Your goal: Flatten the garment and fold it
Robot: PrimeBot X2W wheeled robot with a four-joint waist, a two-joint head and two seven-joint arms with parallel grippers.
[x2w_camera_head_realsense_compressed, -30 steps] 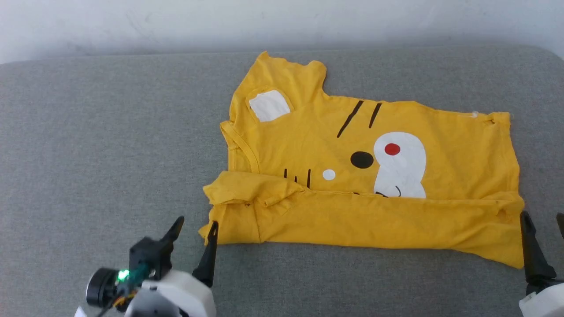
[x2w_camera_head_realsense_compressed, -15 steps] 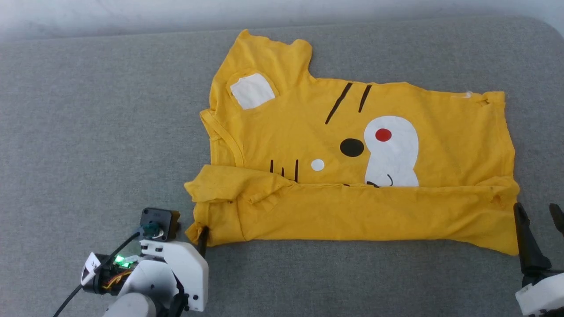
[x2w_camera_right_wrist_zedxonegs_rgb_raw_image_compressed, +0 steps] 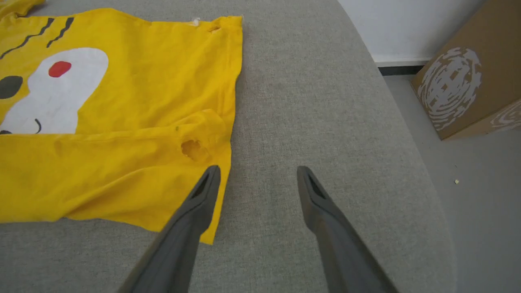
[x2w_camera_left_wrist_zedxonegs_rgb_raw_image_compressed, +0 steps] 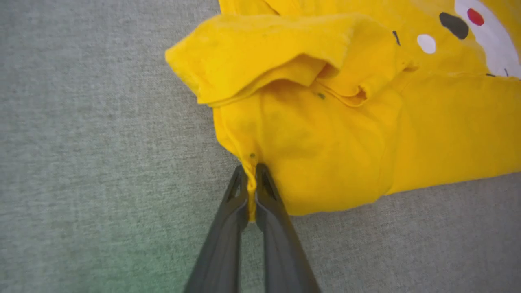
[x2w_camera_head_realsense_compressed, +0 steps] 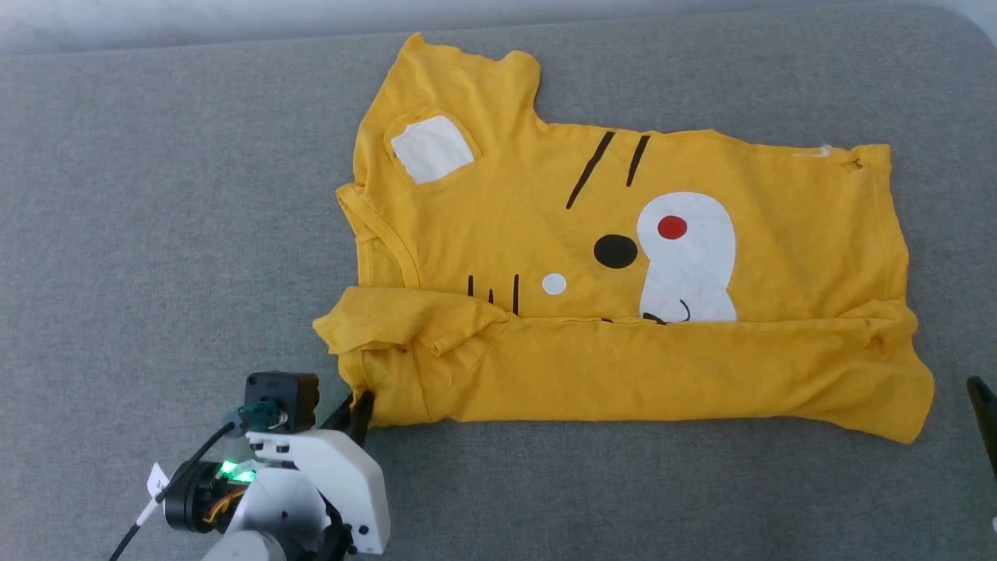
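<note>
The yellow T-shirt (x2w_camera_head_realsense_compressed: pixel 701 374) lies spread on the grey padded table (x2w_camera_head_realsense_compressed: pixel 156 234), its near long edge folded up over the cartoon face, neck to the left. My left gripper (x2w_camera_head_realsense_compressed: pixel 354 405) is shut on the shirt's near left corner; in the left wrist view the two dark fingers (x2w_camera_left_wrist_zedxonegs_rgb_raw_image_compressed: pixel 236 203) pinch a thin ridge of yellow cloth (x2w_camera_left_wrist_zedxonegs_rgb_raw_image_compressed: pixel 325 134). A folded sleeve (x2w_camera_left_wrist_zedxonegs_rgb_raw_image_compressed: pixel 252 53) bulges just beyond the pinch. My right gripper (x2w_camera_right_wrist_zedxonegs_rgb_raw_image_compressed: pixel 258 173) hangs open above bare table beside the shirt's near right corner (x2w_camera_right_wrist_zedxonegs_rgb_raw_image_compressed: pixel 122 179), its left finger over the hem. One dark fingertip (x2w_camera_head_realsense_compressed: pixel 983 409) shows at the head view's right edge.
The table's rounded right edge (x2w_camera_right_wrist_zedxonegs_rgb_raw_image_compressed: pixel 423 171) drops to a grey floor where a brown cardboard box (x2w_camera_right_wrist_zedxonegs_rgb_raw_image_compressed: pixel 468 81) stands by a white wall. Grey table surface stretches wide to the left of the shirt and along the near side.
My left gripper closed on the shirt's near left corner after standing open around it. The right gripper slid toward the right edge of the head view. The camera tilted, shifting the whole picture.
</note>
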